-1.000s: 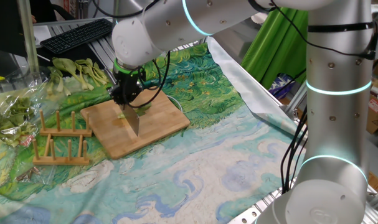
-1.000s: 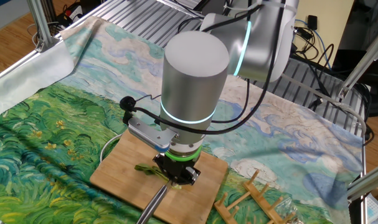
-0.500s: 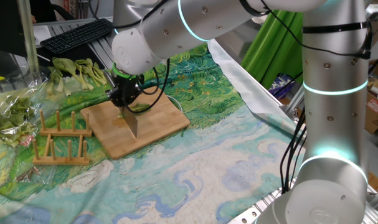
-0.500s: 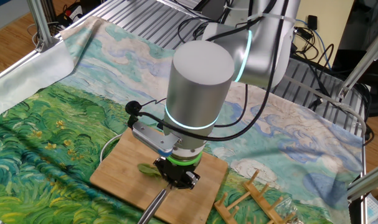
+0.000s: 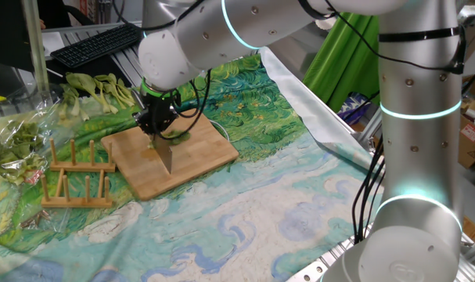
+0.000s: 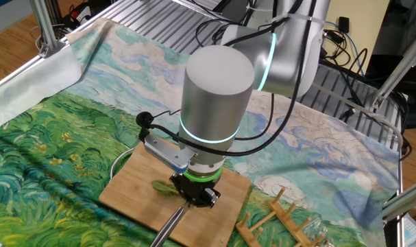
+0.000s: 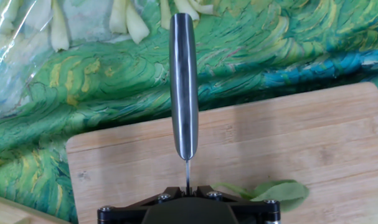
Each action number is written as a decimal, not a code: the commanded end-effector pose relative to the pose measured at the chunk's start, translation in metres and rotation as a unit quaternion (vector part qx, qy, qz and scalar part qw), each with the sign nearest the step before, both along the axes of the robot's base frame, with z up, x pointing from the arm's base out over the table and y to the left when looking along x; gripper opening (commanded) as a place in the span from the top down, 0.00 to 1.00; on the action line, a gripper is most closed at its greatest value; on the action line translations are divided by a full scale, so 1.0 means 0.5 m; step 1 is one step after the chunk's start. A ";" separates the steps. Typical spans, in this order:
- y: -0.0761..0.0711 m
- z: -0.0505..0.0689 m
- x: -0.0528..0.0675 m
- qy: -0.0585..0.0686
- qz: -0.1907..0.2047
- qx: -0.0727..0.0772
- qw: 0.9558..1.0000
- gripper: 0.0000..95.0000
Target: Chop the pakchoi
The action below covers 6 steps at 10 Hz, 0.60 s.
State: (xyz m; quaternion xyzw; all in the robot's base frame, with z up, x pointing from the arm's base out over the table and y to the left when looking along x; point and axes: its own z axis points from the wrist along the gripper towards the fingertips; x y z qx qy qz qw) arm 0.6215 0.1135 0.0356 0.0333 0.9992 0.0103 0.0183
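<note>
1. On the far left, a wooden rack [image 5: 74,174] is seen on the painted cloth [image 5: 245,204] covering the bench, with a bunch of pale-stemmed greens [image 5: 104,90] behind it.
2. Next, the cutting board [image 5: 170,157] is found, and on it the pakchoi [image 5: 177,137], a small green leaf lying flat just beside the blade.
3. The leaf is judged light, soft and limp, easily dragged or torn; it is better pinned by the stem than gripped.
4. The end effector [image 5: 155,121] is clenched on a knife [image 7: 184,81], pointed straight down over the board.
5. To the right, the arm [image 5: 421,117] is seen rising tall and bending across toward the board.
</note>
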 end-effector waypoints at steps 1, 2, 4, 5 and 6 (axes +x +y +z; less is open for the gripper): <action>0.004 -0.022 0.014 -0.010 -0.006 0.000 1.000 1.00; 0.003 -0.022 0.020 -0.003 -0.004 -0.003 1.000 1.00; 0.005 -0.012 0.019 -0.004 -0.008 0.004 1.000 1.00; 0.007 -0.011 0.016 -0.005 -0.011 0.004 1.000 1.00; 0.007 -0.010 0.015 -0.005 -0.010 0.003 1.000 1.00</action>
